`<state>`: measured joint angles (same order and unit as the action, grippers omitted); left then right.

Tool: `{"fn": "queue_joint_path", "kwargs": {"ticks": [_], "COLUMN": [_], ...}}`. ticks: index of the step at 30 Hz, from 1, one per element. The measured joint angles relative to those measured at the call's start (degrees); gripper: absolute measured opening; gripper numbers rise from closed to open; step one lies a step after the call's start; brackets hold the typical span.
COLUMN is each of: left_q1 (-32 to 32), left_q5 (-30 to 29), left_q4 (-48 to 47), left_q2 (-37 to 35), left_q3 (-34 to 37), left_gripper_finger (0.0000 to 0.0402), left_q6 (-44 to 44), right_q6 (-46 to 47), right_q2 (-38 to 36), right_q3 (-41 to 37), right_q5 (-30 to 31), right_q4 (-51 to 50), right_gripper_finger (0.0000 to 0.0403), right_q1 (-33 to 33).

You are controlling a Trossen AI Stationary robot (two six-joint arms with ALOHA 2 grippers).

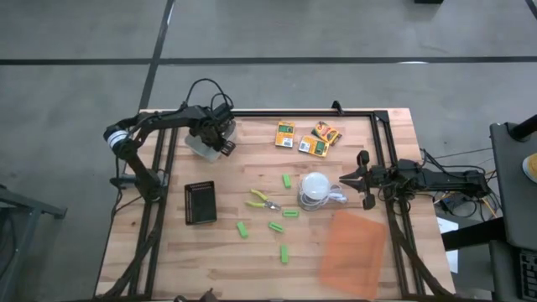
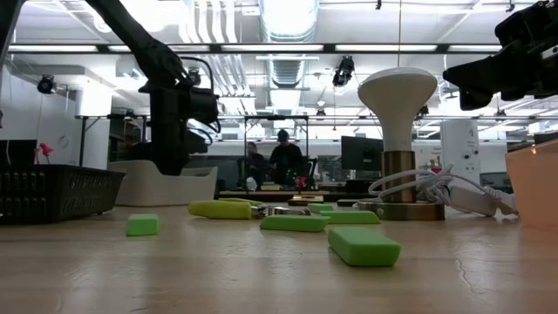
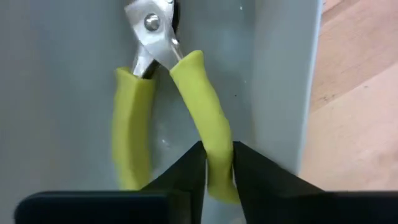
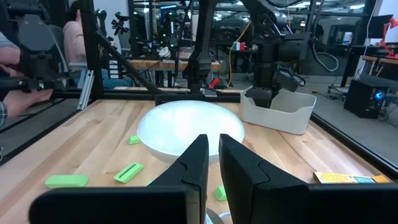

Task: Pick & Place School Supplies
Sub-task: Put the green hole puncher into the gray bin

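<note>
Place: looked like a robot lab or big workshop
Ceiling: had long lights (image 2: 288,48) and bare pipes
Floor: was plain grey concrete (image 1: 268,33)
Table: was wood (image 1: 252,252) with a black metal frame
Background: showed desks, screens (image 2: 356,153), cables, more robot arms (image 4: 273,56)
People: sat working far back (image 2: 283,157)
</note>
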<state>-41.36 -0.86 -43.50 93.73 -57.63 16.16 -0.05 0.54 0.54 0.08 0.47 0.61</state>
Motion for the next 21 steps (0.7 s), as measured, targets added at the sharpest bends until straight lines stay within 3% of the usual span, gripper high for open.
{"fn": "queue_joint_path", "kwargs": {"ticks": [7,15,21], "left_q1": [-0.20,-0.27,1.40], "left_q5": [0.02,-3.11,-2.55], "left_q4": [-1.00,-4.80,-6.48], "left_q2": [-0.81,-7.79,-15.17], "left_q3": [-0.75,-5.28,-8.65], "left_gripper_finger": [0.0138,0.0142,0.0142], "left_q6": [-1.21,-0.90,4.34], "right_q6": [0.00,0.00,0.00], "right_q2": [0.02,0.02,0.02], "right_q3": [0.00,0.00,0.00], "right_q5": [0.02,0.01,0.02], "right_q4": [0.00,0.00,0.00], "right_gripper_finger": [0.0036,0.0036,0.0036], "right_q1": [0.00,0.01,-0.01]}}
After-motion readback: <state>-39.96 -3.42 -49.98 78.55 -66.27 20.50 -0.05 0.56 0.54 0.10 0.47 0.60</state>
